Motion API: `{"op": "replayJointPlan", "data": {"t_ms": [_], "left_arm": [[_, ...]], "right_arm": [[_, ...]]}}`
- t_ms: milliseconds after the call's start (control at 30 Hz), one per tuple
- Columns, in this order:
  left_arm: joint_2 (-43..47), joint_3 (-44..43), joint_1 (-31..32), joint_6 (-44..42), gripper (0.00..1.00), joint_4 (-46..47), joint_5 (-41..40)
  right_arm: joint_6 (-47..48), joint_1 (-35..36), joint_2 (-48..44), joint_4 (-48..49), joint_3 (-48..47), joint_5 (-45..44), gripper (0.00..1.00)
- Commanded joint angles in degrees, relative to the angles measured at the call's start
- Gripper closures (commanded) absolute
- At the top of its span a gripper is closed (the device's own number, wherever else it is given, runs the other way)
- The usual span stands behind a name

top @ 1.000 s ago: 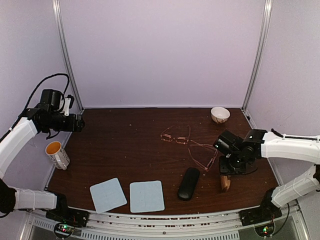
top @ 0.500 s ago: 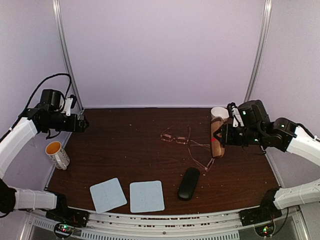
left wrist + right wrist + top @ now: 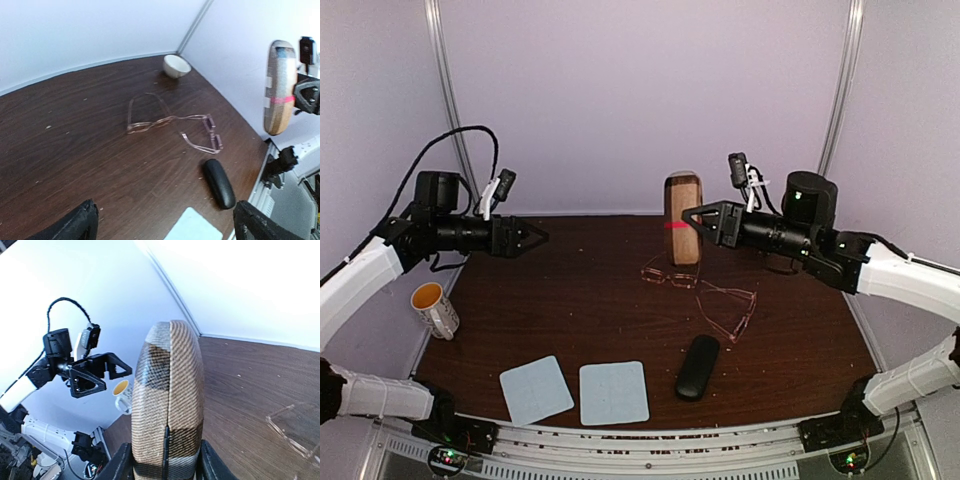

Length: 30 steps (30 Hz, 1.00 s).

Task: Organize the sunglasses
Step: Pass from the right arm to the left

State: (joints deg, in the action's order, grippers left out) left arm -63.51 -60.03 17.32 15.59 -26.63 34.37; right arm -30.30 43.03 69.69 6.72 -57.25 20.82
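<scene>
We record two sunglasses (image 3: pixel 672 277) lying side by side right of the counter (image 3: pixel 570 300) centre. The right claw (image 3: pixel 692 222) is clenched on the plaid case (image 3: pixel 682 200), held upright aloft; the left claw (image 3: pixel 535 238) is released and empty. We would steady the case with both claws to open it.

counts | wire-frame sunglasses (image 3: pixel 671 272) (image 3: pixel 728 308): 2 pairs | black case (image 3: pixel 698 367): 1 | plaid case (image 3: pixel 682 215): 1 | square blue pads (image 3: pixel 536 389) (image 3: pixel 614 392): 2 | mug (image 3: pixel 435 308): 1 | white bowl (image 3: pixel 176 65): 1
</scene>
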Motion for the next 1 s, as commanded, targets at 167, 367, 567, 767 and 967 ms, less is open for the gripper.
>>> {"op": "replayJointPlan", "data": {"t_ms": [167, 367, 567, 767, 967], "left_arm": [[-5.2, -1.0, 10.3, 9.5, 0.02, 23.5, 8.8], [-8.4, -2.3, 17.1, 9.9, 0.02, 27.9, 5.6], [-7.8, 4.4, 22.7, 11.4, 0.02, 35.6, -2.6], [-7.8, 7.2, 26.4, 11.8, 0.02, 41.8, -6.2], [-8.7, 6.8, 26.7, 11.9, 0.02, 43.0, -5.9]], "right_arm": [[-4.7, -0.1, 6.9, 21.8, -6.7, 16.0, 0.78], [-6.7, 1.0, 7.8, 25.4, -6.4, 17.0, 0.78], [-5.5, 4.2, 8.0, 26.9, -3.8, 15.3, 0.79], [-9.2, 6.5, 10.2, 35.7, -1.8, 12.2, 0.79], [-11.3, 7.4, 12.5, 39.9, -1.9, 10.6, 0.80]]}}
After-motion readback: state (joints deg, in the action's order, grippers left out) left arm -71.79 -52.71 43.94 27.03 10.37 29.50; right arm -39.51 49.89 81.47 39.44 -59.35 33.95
